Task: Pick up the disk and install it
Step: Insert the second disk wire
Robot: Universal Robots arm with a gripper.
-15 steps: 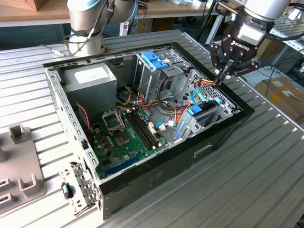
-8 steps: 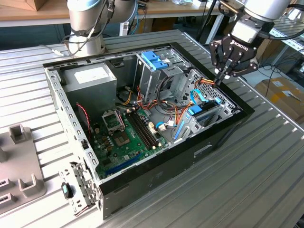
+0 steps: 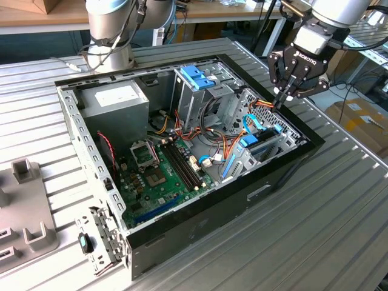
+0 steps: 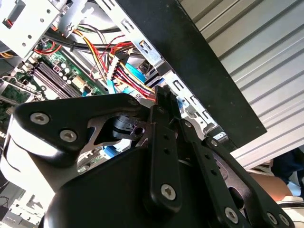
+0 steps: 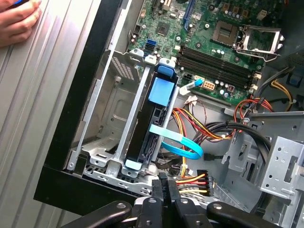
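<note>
Plainly, the gripper (image 3: 283, 97) holds a bundle of orange, red and yellow wires: its black fingers are drawn together, tip to tip, with only a narrow gap between them in both wrist views. In the exterior view it hangs over the open case (image 3: 200, 224), out at about two o'clock from the case's middle, its tips just above the rim and closed on the bundle of wires.

The disk (image 5: 152, 123) sits inside the case, standing on edge in a slot of the metal bay against the black side wall, with its light-blue rail ends showing at both ends of the slot. The first wrist view looks straight down on it, with the fingertips (image 5: 159, 187) close by the near end of the bay but apart from the disk. A flat blue cable (image 5: 175, 145) curls away from the disk's side.

From the exterior view the disk (image 3: 267, 142) is little more than a blue-edged strip at about three o'clock in the case, partly behind cables. That view alone takes in the whole layout: the motherboard (image 3: 163, 173) at about seven o'clock, the power supply (image 3: 115, 100) at eleven, the cage with its blue latch (image 3: 197, 76) at twelve.

A hand (image 5: 16, 19) rests on the ribbed table (image 3: 339, 230) in the first wrist view, well apart from the case.
</note>
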